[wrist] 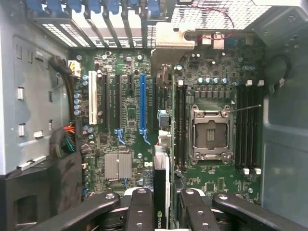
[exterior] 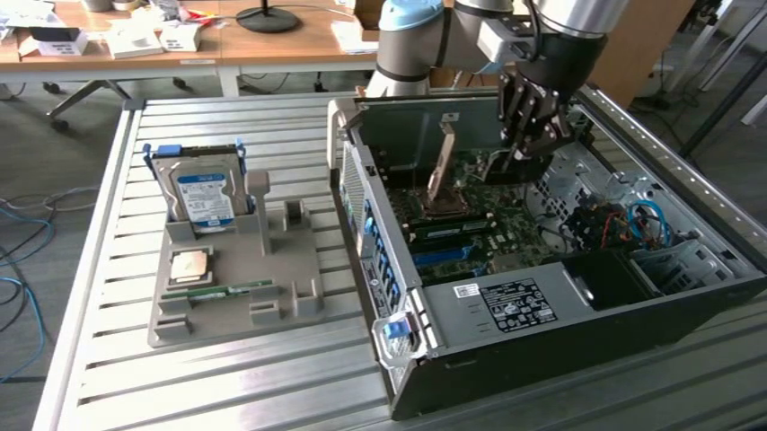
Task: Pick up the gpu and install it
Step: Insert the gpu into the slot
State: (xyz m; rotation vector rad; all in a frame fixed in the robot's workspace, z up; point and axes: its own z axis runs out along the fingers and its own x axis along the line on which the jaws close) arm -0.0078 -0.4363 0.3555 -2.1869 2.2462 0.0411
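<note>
The gpu [wrist: 161, 175] is a thin dark card seen edge-on, with a green logo near my fingers and its silvery bracket [wrist: 169, 43] toward the case's slotted rear wall. My gripper [wrist: 161, 209] is shut on it, one black finger [wrist: 139, 207] pressed against each face. The card hangs upright above the motherboard, alongside the long blue expansion slot [wrist: 142, 103] and apart from it. In the exterior view my gripper [exterior: 529, 148] reaches down into the open computer case [exterior: 540, 305] near its back half.
On the motherboard are an open processor socket [wrist: 209, 132], black memory slots and a white slot [wrist: 92, 98]. Cables bundle at one case wall. At the exterior view's left, a grey fixture [exterior: 294, 296] holds a blue-labelled hard drive [exterior: 204, 193], a processor and a green memory stick [exterior: 215, 292].
</note>
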